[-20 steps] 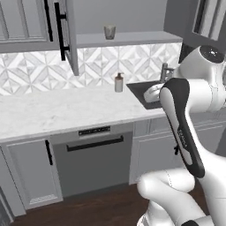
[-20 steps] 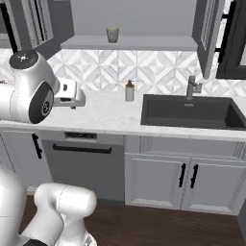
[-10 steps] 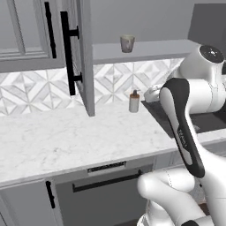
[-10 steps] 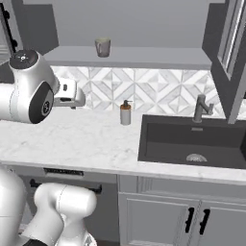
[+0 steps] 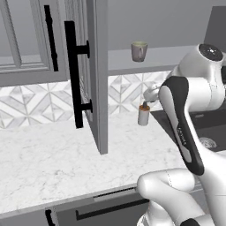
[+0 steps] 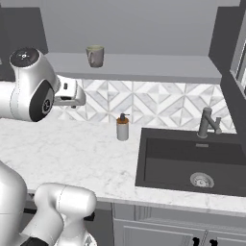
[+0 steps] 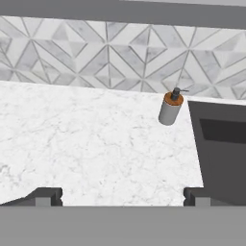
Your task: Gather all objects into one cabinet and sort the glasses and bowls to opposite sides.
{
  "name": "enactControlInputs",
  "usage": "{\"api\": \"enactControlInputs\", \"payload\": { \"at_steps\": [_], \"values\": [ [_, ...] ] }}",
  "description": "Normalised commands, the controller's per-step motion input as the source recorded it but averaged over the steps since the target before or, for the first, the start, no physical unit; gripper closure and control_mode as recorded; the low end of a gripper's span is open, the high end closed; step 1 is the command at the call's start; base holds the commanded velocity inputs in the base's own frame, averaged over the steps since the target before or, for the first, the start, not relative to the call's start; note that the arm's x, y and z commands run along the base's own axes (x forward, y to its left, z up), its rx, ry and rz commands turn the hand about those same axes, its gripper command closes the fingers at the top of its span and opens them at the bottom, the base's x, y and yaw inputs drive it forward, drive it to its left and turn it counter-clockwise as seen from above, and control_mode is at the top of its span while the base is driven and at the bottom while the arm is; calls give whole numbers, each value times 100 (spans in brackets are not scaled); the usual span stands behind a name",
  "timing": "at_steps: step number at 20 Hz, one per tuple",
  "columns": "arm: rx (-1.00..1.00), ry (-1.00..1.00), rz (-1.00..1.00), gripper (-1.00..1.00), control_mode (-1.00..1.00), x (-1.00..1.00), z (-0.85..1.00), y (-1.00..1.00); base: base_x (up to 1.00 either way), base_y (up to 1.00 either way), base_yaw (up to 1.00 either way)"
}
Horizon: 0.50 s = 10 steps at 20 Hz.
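Gripper [image 7: 122,194] jaws stand wide apart with nothing between them, the two dark fingertips [image 7: 45,196] poking up at the bottom of the hand view over bare white marble counter [image 7: 86,144]. Ahead of the tips, near the back of the counter, a small soap dispenser [image 7: 170,108] with an orange collar stands just beside the near corner of the dark sink [image 7: 223,153], whose basin is cut off at the frame edge. Behind both runs the grey-and-white geometric tile backsplash [image 7: 96,60]. From the right base view, the dispenser [image 6: 122,128] sits between the arm's white elbow and the sink [image 6: 192,161], with the grey faucet [image 6: 209,122] at the back. Above the backsplash, the grey mug with olive-green rim [image 6: 95,55] rests upright on the grey shelf [image 6: 144,67], well apart from the hand. In the left base view an open grey cabinet door [image 5: 95,75] with black bar handles hangs forward over the counter, hiding whatever lies behind it, and the arm covers part of the sink; the mug [image 5: 139,51] shows beyond the door's edge.
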Motion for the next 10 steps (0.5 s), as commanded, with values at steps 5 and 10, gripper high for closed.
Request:
{"api": "enactControlInputs", "payload": {
  "at_steps": [5, 10],
  "values": [
    [0, -2, -1, -100, -100, 23, 5, 0, 17, 0, 0],
    [0, -9, -20, -100, -100, 49, 12, -1, 0, 0, 0]
  ]
}}
